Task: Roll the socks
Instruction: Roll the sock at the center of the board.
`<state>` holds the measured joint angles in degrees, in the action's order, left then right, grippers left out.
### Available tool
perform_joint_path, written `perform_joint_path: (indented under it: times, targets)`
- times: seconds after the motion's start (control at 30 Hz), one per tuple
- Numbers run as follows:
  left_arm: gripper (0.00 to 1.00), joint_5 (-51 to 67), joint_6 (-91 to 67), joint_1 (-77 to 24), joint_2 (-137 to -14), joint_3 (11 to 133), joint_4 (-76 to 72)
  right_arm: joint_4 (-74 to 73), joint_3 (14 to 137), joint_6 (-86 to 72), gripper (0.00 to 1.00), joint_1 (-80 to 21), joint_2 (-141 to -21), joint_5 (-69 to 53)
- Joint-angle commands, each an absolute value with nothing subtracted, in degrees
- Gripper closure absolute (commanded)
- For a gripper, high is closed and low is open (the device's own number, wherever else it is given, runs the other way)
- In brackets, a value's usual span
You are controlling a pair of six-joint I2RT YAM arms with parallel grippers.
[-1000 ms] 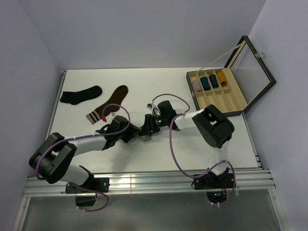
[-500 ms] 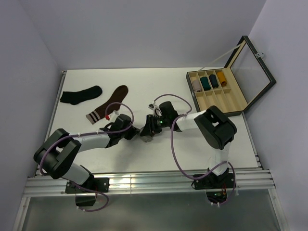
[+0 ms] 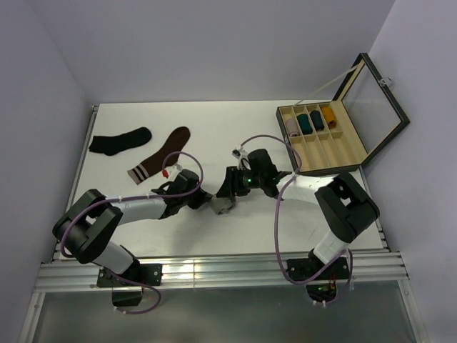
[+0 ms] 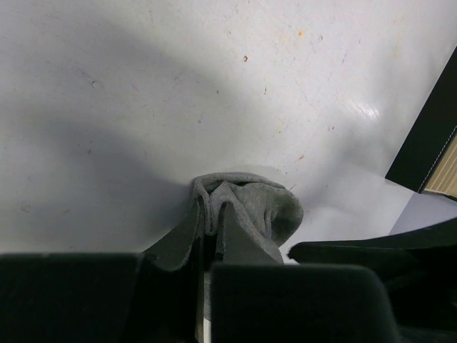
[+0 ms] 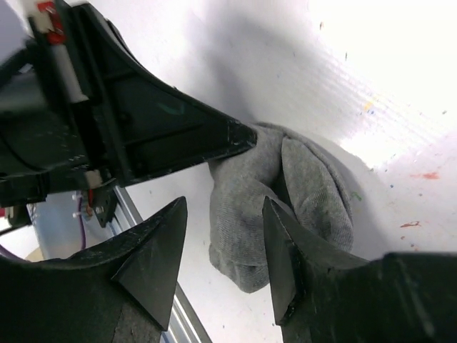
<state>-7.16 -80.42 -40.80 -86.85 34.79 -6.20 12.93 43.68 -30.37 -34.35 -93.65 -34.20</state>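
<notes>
A light grey sock [image 3: 223,205] lies bunched into a loose roll on the white table, near the middle. My left gripper [image 3: 207,201] reaches it from the left. In the left wrist view the left gripper [image 4: 211,209] is shut, pinching a fold of the grey sock [image 4: 275,211]. My right gripper [image 3: 228,191] hovers just behind the roll. In the right wrist view the right gripper [image 5: 225,207] stands open, and the grey sock [image 5: 246,236] lies past its fingertips, untouched. The left gripper's finger [image 5: 178,132] presses in from the upper left there.
A black sock [image 3: 120,141] and a dark brown sock with a pale striped cuff [image 3: 161,153] lie flat at the back left. A wooden compartment box [image 3: 335,151] with several rolled socks stands at the back right, its glass lid [image 3: 375,89] raised. A metal rail [image 3: 214,268] runs along the near edge.
My left gripper has closed on the grey sock. My right gripper has opened wider and drawn back to the right, letting go of the roll, which shifted slightly nearer.
</notes>
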Motion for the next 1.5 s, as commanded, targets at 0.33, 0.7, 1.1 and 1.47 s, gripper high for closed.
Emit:
perform_joint_path:
  times: [0.33, 0.7, 1.1, 1.47]
  targets:
    - [1.0, -9.32, -78.4, -40.61, -87.89, 34.45, -1.41, 19.96, 37.97, -33.14, 0.52, -32.61, -92.02, -35.51]
    - [1.0, -9.67, -78.92, -40.61, -87.63, 34.45, -1.41, 16.09, 40.33, -32.0, 0.36, -33.66, -94.92, -38.59]
    - [1.0, -8.18, -80.77, -40.87, -87.98, 32.26, -4.83, 18.36, 42.89, -32.87, 0.77, -35.51, -100.28, -41.66]
    - [0.54, -14.4, -83.67, -40.87, -76.23, 29.1, -0.18, 18.9, 42.98, -29.54, 1.0, -35.51, -98.09, -37.27]
